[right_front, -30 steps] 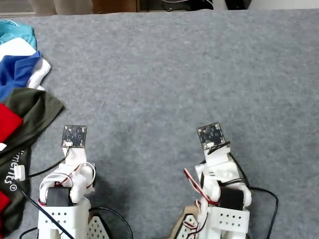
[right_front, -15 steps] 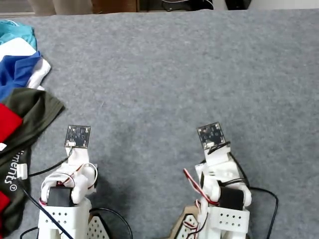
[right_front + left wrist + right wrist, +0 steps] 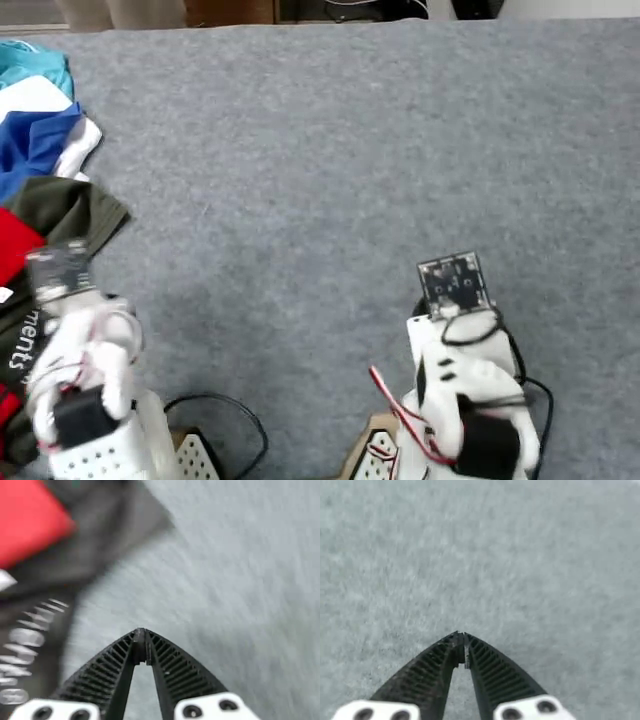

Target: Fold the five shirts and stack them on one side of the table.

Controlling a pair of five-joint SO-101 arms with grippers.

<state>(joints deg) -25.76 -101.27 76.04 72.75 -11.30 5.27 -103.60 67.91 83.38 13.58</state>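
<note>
1. A crumpled heap of shirts (image 3: 45, 170) lies at one side edge of the grey counter (image 3: 330, 150). Teal, white and blue ones are farther from the arms, and a dark shirt (image 3: 75, 215) and a red shirt (image 3: 15, 245) are nearer. None looks folded yet.
2. The left arm (image 3: 75, 345) leans toward the heap. The left pincer (image 3: 140, 647) has its tips together and holds nothing. It hangs above bare counter just beside the dark shirt's edge.
3. The right arm (image 3: 465, 370) stands well apart from the heap, over bare counter. The right pincer (image 3: 460, 647) also has its tips together and is empty.
4. The step in hand seems to be taking the first shirt. To do it well, the left pincer should spread its tips before lowering. It should then pinch a single layer at the dark shirt's loose edge and draw it onto the open middle. There the right pincer can take another corner and spread the shirt flat.
</note>
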